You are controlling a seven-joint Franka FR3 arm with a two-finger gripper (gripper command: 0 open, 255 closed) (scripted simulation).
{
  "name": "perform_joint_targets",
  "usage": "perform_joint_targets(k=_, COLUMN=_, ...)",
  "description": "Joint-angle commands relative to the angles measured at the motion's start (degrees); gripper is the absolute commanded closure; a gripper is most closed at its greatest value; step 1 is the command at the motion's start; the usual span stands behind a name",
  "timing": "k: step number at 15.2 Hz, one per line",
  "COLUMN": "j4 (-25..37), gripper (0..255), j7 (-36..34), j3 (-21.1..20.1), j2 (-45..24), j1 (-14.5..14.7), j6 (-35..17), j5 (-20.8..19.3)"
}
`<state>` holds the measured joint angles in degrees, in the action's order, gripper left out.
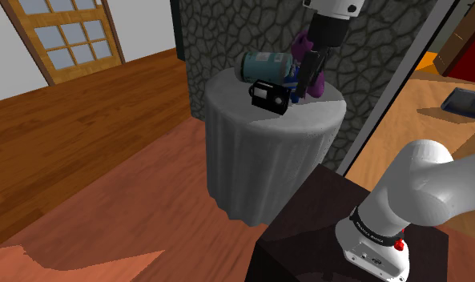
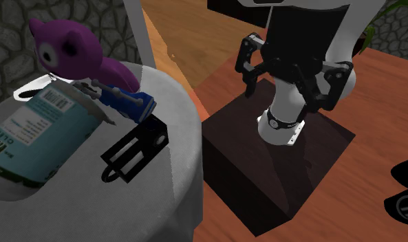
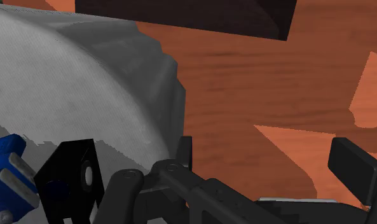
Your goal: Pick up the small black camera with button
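Note:
The small black camera (image 1: 269, 95) stands on a round table draped in grey cloth (image 1: 259, 152), near the edge facing the stand. It also appears as a black box (image 2: 135, 150) beside a blue object (image 2: 126, 103), and again (image 3: 69, 175) by the cloth's rim (image 3: 66, 76). My gripper (image 1: 306, 86) hangs open just past the camera, on its stand side, over the table's edge. Its fingers (image 2: 290, 93) stand apart with nothing between them. Between the fingertips (image 3: 269, 162) there is wood floor; the camera lies outside the left finger (image 3: 184, 153).
A teal can (image 1: 267, 66) lies on its side behind the camera, with a purple toy (image 1: 306, 44) beyond it. A stone wall (image 1: 227, 32) backs the table. The dark stand (image 1: 307, 232) sits close to the table. A panelled door (image 1: 63, 32) stands far off.

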<state>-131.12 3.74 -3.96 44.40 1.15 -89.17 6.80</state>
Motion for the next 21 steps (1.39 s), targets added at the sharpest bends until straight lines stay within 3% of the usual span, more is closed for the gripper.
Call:
perform_joint_targets(k=1, j4=0.00, gripper=0, j7=0.00, j3=0.00, j2=0.00, j1=0.00, j6=0.00, j5=0.00)
perform_joint_targets(k=11, j4=2.95, gripper=0, j7=7.98, j3=5.12, j2=-14.89, j1=-3.37, j6=-11.21, j5=-6.51)
perform_joint_targets(k=21, j4=12.76, gripper=0, j7=14.46, j3=9.54, j2=-32.82, j1=-6.13, j6=-19.56, j5=-10.48)
